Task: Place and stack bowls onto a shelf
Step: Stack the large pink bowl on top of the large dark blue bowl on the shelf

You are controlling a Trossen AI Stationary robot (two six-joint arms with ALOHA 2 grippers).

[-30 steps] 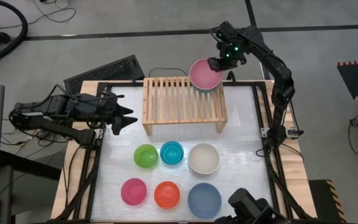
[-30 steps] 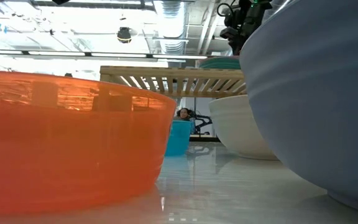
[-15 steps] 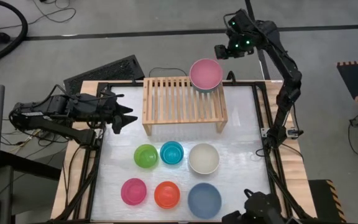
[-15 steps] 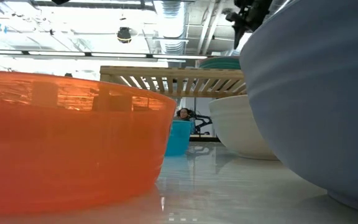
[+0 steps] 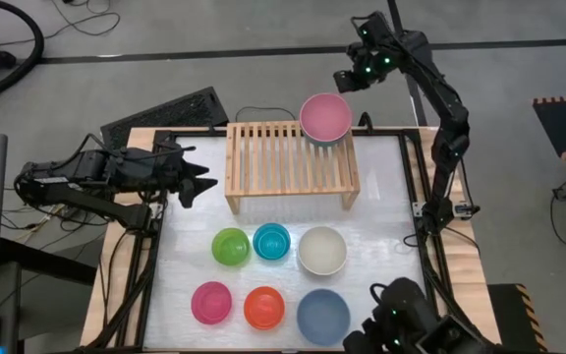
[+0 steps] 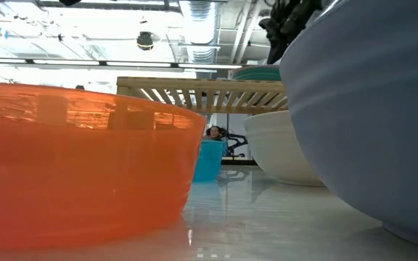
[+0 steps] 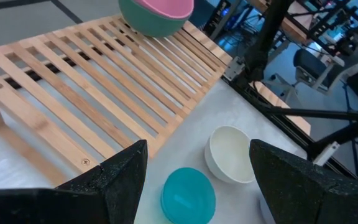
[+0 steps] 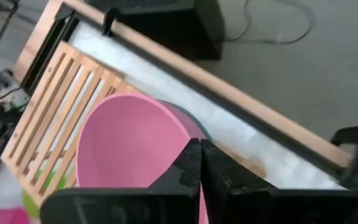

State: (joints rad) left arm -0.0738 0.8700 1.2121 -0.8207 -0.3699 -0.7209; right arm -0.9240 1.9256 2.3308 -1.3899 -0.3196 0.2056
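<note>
The light-wood shelf [image 5: 291, 157] stands at the table's far side. On its far right corner a light pink bowl [image 5: 324, 116] sits nested in a teal green bowl [image 7: 146, 25]. My right gripper [image 5: 347, 79] is shut, hanging above and beyond that stack and touching nothing. Six bowls rest on their bases on the table in two rows: green [image 5: 231, 246], cyan [image 5: 271, 241] and cream [image 5: 321, 250]; magenta [image 5: 211, 302], orange [image 5: 263, 307] and slate blue [image 5: 322, 316]. My left gripper [image 5: 199, 182] waits open at the table's left edge, pointing toward the shelf.
A black metal frame [image 5: 411, 138] runs around the table. A dark keyboard-like slab [image 5: 165, 113] lies beyond the far left corner. A dark device [image 5: 401, 320] stands at the near edge, right of the slate blue bowl. The shelf's left and middle slats [image 7: 73, 81] are bare.
My right gripper has drawn away from the pink bowl's far right rim, rising and moving past the table's far edge, and has turned a little. The pink bowl stays nested in the teal green one on the shelf.
</note>
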